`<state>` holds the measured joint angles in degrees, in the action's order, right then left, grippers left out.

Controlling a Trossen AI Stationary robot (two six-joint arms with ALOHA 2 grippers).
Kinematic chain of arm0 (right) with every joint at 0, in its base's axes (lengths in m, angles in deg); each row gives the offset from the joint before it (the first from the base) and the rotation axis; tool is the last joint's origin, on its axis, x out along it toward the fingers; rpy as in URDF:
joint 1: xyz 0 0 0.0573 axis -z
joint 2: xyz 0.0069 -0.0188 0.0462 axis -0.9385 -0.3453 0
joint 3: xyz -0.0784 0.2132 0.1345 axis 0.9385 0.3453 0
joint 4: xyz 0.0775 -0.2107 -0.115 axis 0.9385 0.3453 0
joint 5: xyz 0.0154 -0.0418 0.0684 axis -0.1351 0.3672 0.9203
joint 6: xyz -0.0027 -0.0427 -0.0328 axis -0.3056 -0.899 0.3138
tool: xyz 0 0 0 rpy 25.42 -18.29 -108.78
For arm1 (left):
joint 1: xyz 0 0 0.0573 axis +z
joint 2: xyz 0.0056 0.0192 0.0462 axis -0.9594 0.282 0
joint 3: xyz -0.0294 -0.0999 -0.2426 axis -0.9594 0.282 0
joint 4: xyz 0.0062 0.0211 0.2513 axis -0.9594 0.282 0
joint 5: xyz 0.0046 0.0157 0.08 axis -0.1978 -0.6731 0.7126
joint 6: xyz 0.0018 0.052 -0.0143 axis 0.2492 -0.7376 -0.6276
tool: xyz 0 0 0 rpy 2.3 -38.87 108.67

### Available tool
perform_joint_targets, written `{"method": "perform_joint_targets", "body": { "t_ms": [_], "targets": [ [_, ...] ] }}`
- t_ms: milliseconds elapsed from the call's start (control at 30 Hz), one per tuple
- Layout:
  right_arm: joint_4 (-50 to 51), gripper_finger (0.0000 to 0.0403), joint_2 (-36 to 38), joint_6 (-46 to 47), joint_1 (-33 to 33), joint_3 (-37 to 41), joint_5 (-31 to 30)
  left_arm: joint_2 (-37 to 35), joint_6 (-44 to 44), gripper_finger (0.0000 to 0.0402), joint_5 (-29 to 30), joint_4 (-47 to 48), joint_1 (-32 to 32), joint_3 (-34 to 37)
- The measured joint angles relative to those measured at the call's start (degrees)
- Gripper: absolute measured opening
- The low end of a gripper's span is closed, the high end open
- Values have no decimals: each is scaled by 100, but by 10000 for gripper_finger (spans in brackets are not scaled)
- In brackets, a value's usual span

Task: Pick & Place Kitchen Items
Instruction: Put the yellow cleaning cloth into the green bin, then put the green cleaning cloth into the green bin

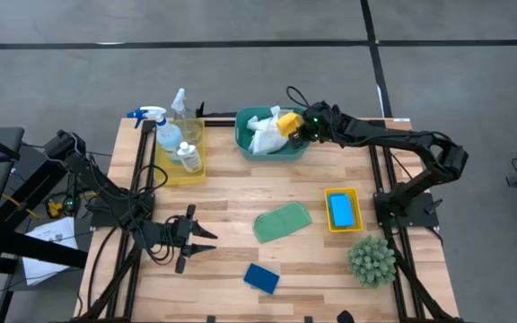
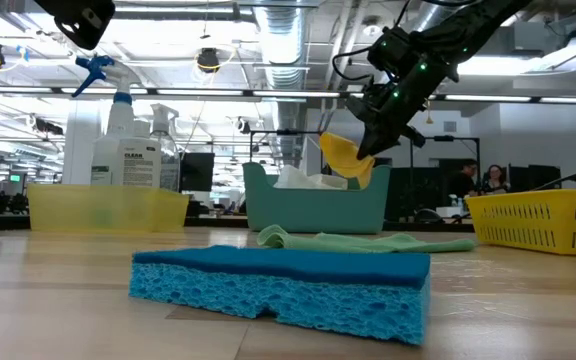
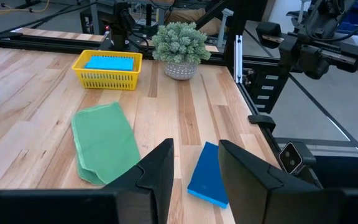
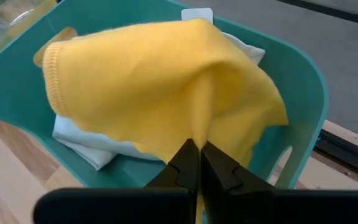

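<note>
I have the right gripper [image 4: 197,163] over the teal basin [image 1: 245,136] at the far edge of the tabletop [image 1: 232,202], jaws closed on a fold of the yellow cloth [image 4: 160,81]. The cloth hangs from the jaws above the basin's right side, lifted clear of the white cloth [image 1: 263,135] lying inside — the low view shows it draped just above the basin rim.

The left gripper [image 1: 206,240] waits raised near the front-left part of the tabletop, jaws open and holding nothing, pointed toward the right edge.

Item positions as I read them from the high view:
- Green cloth [image 1: 283,222] lies flat near the middle of the tabletop.
- Dark-blue sponge [image 1: 261,278] sits close to the front edge, near its middle, well apart from the green cloth.
- Light-blue sponge [image 1: 341,210] rests inside a small yellow tray [image 1: 355,192] toward the right edge.
- Blue-trigger spray bottle [image 1: 163,128], small clear bottle [image 1: 182,109] and small labelled white bottle [image 1: 188,157] stand together in the yellow tray [image 1: 176,176] at the far-left corner, just beside the basin.
- Spiky green plant [image 1: 372,260] stands at the front-right corner, near the small tray.
</note>
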<state>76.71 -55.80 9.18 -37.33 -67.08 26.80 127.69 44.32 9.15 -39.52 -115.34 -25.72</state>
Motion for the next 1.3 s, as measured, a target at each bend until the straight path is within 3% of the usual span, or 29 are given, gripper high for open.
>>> {"method": "perform_joint_targets", "body": {
  "t_ms": [267,900,1300],
  "targets": [
    [-1,16,2,16,-15,0,-31,0,2,122,0,-2,0,0],
    [-16,160,2,-67,-33,-1,-236,0,2,122,2,-2,0,0],
    [-601,226,383,-810,-970,0,-222,0,2,122,1,-1,0,0]
  ]
}}
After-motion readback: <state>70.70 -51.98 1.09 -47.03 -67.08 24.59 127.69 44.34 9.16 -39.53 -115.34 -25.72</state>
